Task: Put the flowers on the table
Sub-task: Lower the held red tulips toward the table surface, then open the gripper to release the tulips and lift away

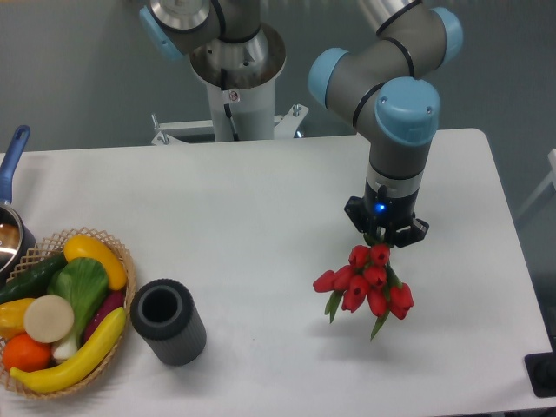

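The flowers (pixel 367 283) are a small bunch of red tulip buds with green leaves, right of the table's middle. They hang buds-down from my gripper (pixel 382 234), which points straight down and is shut on their stems. The stems are hidden inside the fingers. A faint shadow lies on the white table (pixel 261 217) under the buds; I cannot tell whether the lowest buds touch the surface.
A dark grey ribbed cylinder vase (pixel 168 321) lies near the front left. A woven basket (pixel 122 261) of colourful vegetables stands at the left edge. A pot with a blue handle (pixel 13 156) is at the far left. The robot's base (pixel 234 78) stands behind the table.
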`<move>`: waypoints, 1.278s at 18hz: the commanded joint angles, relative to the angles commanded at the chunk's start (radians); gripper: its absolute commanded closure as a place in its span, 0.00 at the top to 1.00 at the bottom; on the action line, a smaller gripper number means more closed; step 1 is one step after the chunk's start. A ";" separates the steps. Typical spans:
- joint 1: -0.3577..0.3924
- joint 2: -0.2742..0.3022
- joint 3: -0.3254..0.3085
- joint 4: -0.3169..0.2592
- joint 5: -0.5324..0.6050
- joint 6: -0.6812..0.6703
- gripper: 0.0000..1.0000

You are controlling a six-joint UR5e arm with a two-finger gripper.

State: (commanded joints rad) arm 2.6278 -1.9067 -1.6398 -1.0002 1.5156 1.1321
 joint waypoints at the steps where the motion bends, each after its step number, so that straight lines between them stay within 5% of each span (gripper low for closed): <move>1: -0.002 -0.005 0.000 0.002 0.000 -0.002 0.00; 12: -0.046 -0.023 -0.049 0.009 -0.002 -0.003 0.00; 15: -0.055 -0.043 -0.048 0.024 -0.003 -0.003 0.11; 19: -0.060 -0.045 -0.044 0.031 -0.015 -0.008 0.60; 20: -0.060 -0.045 -0.046 0.034 -0.014 -0.008 0.99; 23: -0.060 -0.037 -0.054 0.057 -0.014 -0.011 1.00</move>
State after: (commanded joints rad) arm 2.5679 -1.9436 -1.6935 -0.9435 1.5018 1.1213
